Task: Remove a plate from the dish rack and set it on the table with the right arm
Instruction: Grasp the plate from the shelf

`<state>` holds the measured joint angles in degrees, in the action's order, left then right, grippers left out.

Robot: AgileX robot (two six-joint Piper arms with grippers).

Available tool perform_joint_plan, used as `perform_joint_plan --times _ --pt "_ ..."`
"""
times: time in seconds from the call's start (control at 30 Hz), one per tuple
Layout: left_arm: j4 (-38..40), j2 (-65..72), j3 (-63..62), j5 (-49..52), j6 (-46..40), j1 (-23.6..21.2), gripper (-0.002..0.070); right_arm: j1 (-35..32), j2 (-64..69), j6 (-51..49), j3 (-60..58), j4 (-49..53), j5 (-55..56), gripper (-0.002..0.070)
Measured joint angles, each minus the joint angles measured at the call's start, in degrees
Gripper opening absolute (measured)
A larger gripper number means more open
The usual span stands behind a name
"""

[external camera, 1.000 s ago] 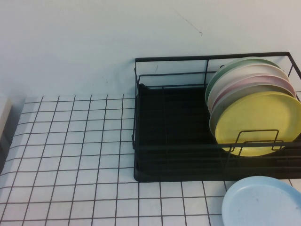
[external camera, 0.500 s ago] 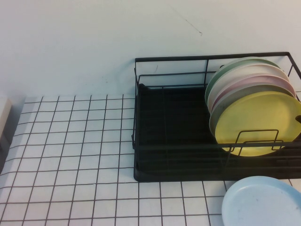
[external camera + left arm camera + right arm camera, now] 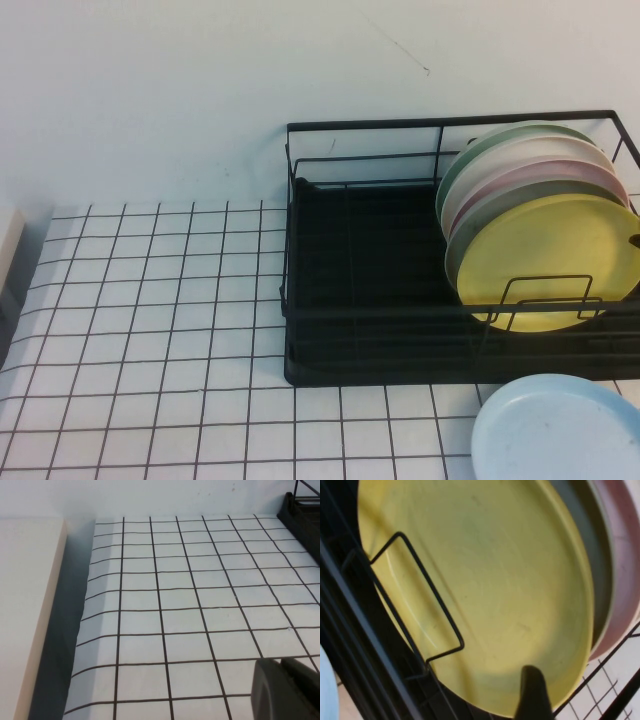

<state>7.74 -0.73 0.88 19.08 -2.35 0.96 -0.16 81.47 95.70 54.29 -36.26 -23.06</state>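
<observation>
rack: 5 plates, yellow plate front | R end effector at yellow rim, grip unclear | L end effector over table, grip unclear

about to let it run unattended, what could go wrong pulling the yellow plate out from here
The plate sits behind a wire loop of the dish rack, so it could snag when lifted. The right gripper is at its rim, so the grip may slip. The pale blue plate crowds the table beside the rack. The left gripper hangs over the table.

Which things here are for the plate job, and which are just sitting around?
For the job:
yellow plate
dish rack
table
right gripper, close by the yellow plate

Just sitting around:
pale blue plate
pink plate
green plate
left gripper, over the table
</observation>
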Motion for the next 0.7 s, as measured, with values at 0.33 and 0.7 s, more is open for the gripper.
perform_joint_plan --times 0.33,0.7 --pt "0.00 0.00 0.00 0.00 0.00 0.00 -0.0003 0.00 4.08 3.82 0.43 -3.16 0.35 0.0439" --pt "0.00 0.00 0.00 0.00 -0.14 0.00 -0.0003 0.00 7.91 7.03 0.60 -6.90 1.08 0.0181"
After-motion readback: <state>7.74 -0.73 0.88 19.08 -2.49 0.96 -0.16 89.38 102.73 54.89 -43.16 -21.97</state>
